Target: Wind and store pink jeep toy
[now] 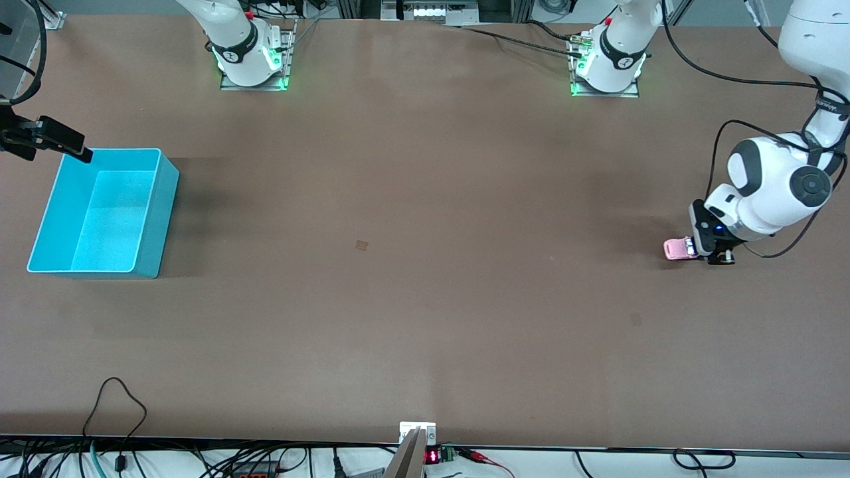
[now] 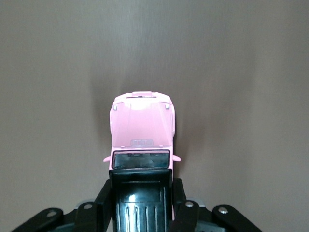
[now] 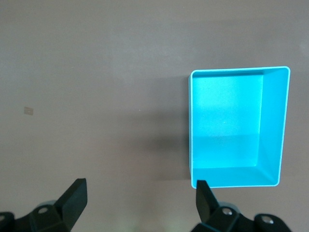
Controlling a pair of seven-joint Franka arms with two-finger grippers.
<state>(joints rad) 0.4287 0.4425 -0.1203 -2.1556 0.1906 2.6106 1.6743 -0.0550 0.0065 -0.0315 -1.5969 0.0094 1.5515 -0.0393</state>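
Note:
The pink jeep toy (image 1: 679, 249) sits low at the table near the left arm's end; only its pink front shows past the gripper. My left gripper (image 1: 705, 251) is shut on its rear. In the left wrist view, the jeep (image 2: 142, 128) points away, and the black fingers (image 2: 182, 205) press both sides of its black rear roof panel. My right gripper (image 1: 65, 141) is open and empty, up over the edge of the teal bin (image 1: 164, 219) at the right arm's end. In the right wrist view, the open gripper (image 3: 140, 191) is beside the empty bin (image 3: 273, 125).
A small tan mark (image 1: 362, 245) lies mid-table, also in the right wrist view (image 3: 29, 110). Cables and a camera mount (image 1: 416, 445) line the table edge nearest the front camera. The arm bases (image 1: 251, 56) stand along the table's other long edge.

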